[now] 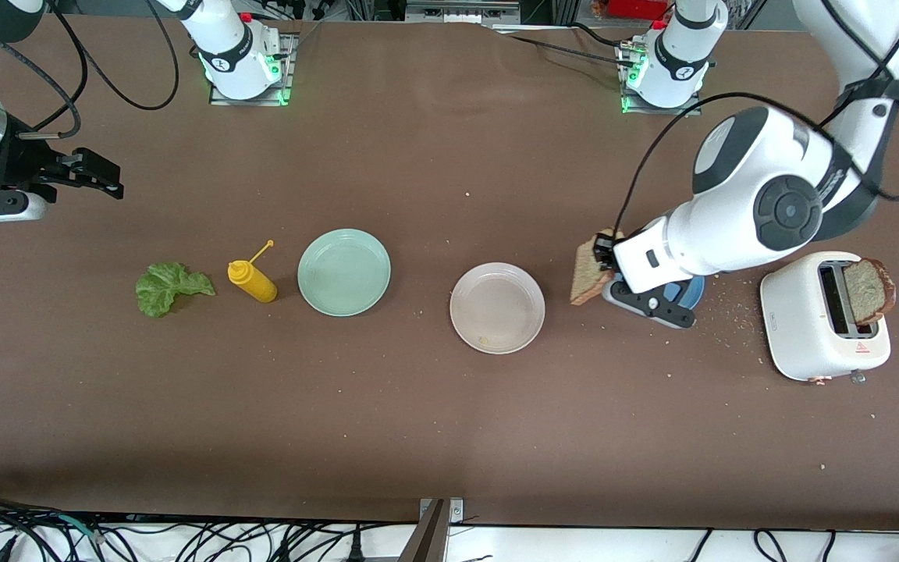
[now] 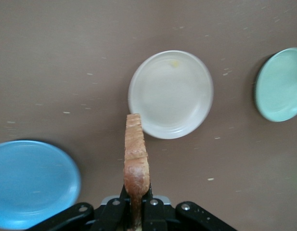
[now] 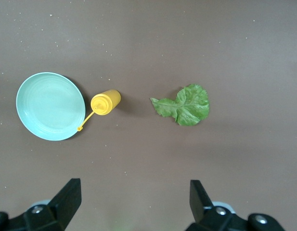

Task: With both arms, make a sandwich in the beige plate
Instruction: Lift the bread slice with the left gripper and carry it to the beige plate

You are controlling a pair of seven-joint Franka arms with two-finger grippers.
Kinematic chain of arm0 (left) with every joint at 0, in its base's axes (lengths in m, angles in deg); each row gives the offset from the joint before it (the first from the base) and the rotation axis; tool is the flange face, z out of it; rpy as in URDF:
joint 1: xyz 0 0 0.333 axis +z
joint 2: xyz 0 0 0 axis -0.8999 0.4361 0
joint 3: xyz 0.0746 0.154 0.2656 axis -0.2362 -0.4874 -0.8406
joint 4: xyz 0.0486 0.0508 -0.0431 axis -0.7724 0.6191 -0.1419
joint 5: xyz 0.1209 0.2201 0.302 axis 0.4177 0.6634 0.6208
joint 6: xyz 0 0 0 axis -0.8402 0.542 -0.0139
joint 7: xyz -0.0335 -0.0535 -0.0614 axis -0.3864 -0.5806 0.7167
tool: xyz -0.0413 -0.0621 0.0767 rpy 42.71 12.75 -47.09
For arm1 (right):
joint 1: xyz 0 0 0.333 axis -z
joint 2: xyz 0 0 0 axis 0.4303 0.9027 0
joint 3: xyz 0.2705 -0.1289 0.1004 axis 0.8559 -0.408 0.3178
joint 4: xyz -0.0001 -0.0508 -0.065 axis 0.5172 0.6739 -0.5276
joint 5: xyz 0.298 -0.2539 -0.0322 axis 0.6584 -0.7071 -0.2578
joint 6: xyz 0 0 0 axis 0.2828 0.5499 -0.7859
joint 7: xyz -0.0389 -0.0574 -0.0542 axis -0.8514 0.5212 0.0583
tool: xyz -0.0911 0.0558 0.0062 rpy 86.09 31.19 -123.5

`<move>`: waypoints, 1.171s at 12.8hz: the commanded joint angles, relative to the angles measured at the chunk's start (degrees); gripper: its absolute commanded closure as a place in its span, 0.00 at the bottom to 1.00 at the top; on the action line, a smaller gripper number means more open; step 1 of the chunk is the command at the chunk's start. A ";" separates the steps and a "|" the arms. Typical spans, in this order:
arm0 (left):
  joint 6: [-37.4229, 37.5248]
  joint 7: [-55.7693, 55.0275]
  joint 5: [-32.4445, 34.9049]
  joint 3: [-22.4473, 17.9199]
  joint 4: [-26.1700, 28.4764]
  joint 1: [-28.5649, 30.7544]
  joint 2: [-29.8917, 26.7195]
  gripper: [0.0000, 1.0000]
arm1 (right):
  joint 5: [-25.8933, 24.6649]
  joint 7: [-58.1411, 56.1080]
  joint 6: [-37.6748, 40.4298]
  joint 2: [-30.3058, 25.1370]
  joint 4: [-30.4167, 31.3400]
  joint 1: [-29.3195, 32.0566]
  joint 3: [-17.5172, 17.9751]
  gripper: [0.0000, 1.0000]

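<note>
Front view: the left tool [image 1: 604, 254] hangs in the air between the beige plate [image 1: 497, 307] and the toaster [image 1: 822, 316], over the blue plate [image 1: 691, 290], its fingers pinching a bread slice [image 1: 590, 277] held on edge; the left wrist view shows the same slice [image 2: 136, 161] upright between the clamped fingers [image 2: 120, 204], with the beige plate [image 2: 170, 94] bare on the tabletop [image 2: 66, 62] just past it, the blue plate [image 2: 32, 180] to one side and the mint plate [image 2: 280, 85] farther off; a second slice [image 1: 868, 291] stands in the toaster's slot at the left arm's end of the tabletop; the lettuce [image 1: 168, 288] lies flat toward the right arm's end, the yellow bottle [image 1: 253, 281] beside it, tipped on its side, and the mint plate [image 1: 344, 272] between the bottle and the beige plate; the right tool [image 1: 102, 178] waits above the tabletop near the right arm's end, fingers spread wide and holding nothing; its wrist view looks down on the lettuce [image 3: 183, 105], the bottle [image 3: 104, 103] and the mint plate [image 3: 50, 106].
</note>
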 commanded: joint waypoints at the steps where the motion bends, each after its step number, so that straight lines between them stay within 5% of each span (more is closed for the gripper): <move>1: -6.12 -6.32 -9.25 -0.04 -0.90 -2.63 4.04 1.00 | -0.70 -0.64 0.13 0.04 -0.55 -0.18 -0.05 0.00; 4: -11.41 -5.90 -19.02 -0.13 -0.55 -3.78 9.04 1.00 | -0.70 -0.64 0.13 0.04 -0.55 -0.18 -0.05 0.00; 15: -22.67 21.06 -23.22 -0.57 0.25 -1.58 22.15 1.00 | -0.70 -0.64 0.13 0.04 -0.55 -0.09 -0.05 0.00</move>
